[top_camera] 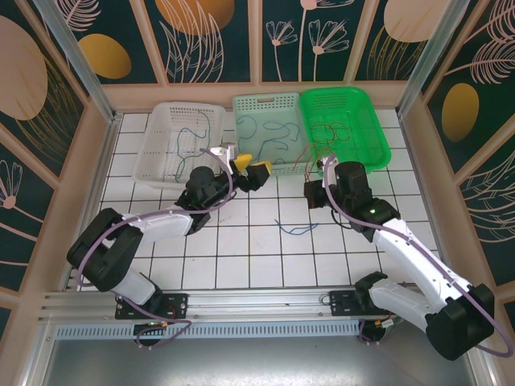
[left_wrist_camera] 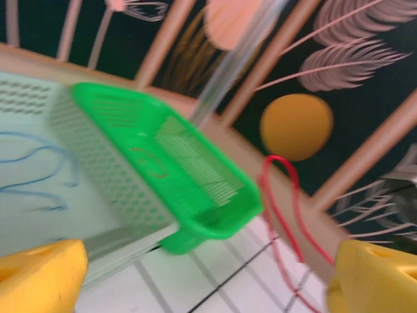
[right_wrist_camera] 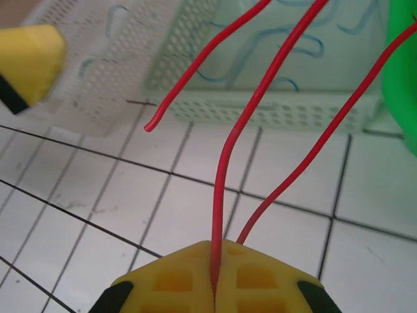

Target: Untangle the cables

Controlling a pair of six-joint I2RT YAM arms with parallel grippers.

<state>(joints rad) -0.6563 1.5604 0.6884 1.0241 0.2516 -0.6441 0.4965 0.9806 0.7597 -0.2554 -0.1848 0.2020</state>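
Note:
My right gripper [right_wrist_camera: 215,253] is shut on a red cable [right_wrist_camera: 223,156], whose strands rise from the yellow pads toward the baskets. From above, that gripper [top_camera: 315,190] sits in front of the green basket [top_camera: 378,141], with the red cable [top_camera: 308,158] looping up from it. My left gripper [top_camera: 249,170] is open just in front of the mint basket [top_camera: 265,166], with nothing between its yellow fingers [left_wrist_camera: 40,274]. In its wrist view the red cable [left_wrist_camera: 287,208] hangs to the right. A loose blue cable [top_camera: 294,229] lies on the tiles between the arms.
A white basket [top_camera: 161,173] at back left holds a thin dark cable. Blue cables [top_camera: 273,129] lie in the mint basket and red ones [top_camera: 334,129] in the green basket. Wooden frame posts and patterned walls enclose the white tiled table [top_camera: 241,257].

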